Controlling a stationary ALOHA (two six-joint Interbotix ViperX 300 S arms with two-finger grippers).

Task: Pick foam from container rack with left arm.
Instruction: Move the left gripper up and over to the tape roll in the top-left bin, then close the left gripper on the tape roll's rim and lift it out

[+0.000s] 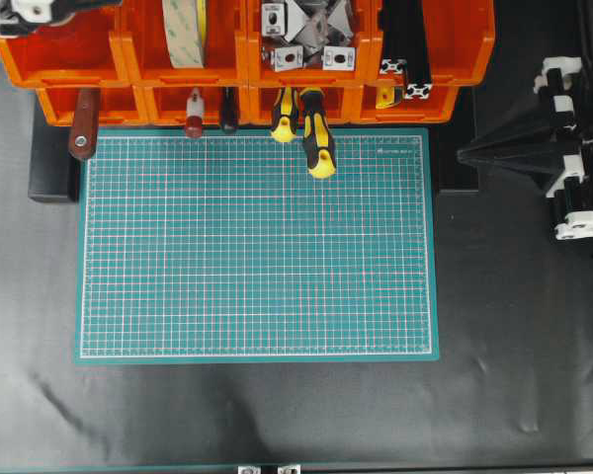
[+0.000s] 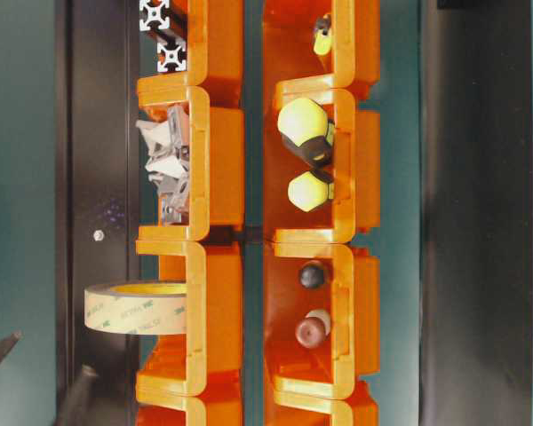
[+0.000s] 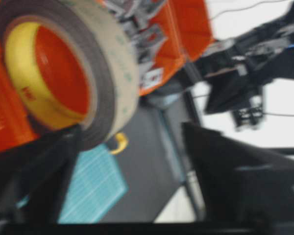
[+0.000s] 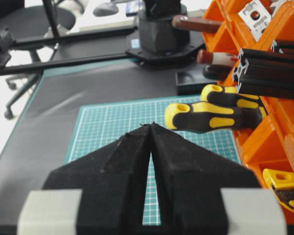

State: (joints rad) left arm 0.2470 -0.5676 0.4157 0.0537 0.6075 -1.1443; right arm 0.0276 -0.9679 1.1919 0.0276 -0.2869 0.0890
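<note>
The foam (image 1: 185, 30) stands on edge in the second bin of the upper row of the orange container rack (image 1: 119, 54), cream liner outward. In the left wrist view the foam (image 3: 115, 63) fills the upper left, with its yellow inner rim and dark ring showing. My left gripper (image 3: 132, 171) is open wide, and its left finger (image 3: 34, 181) sits just under the roll's lower edge. Nothing lies between the fingers. The left arm (image 1: 30, 12) shows only at the overhead view's top left corner. My right gripper (image 4: 151, 126) is shut and empty, hovering right of the mat.
A green cutting mat (image 1: 257, 242) lies in front of the rack. Yellow-black screwdriver handles (image 1: 316, 138) and wooden tool handles (image 1: 83, 133) stick out of the lower bins. The upper bins hold metal brackets (image 1: 301, 44) and black profiles (image 1: 405, 49).
</note>
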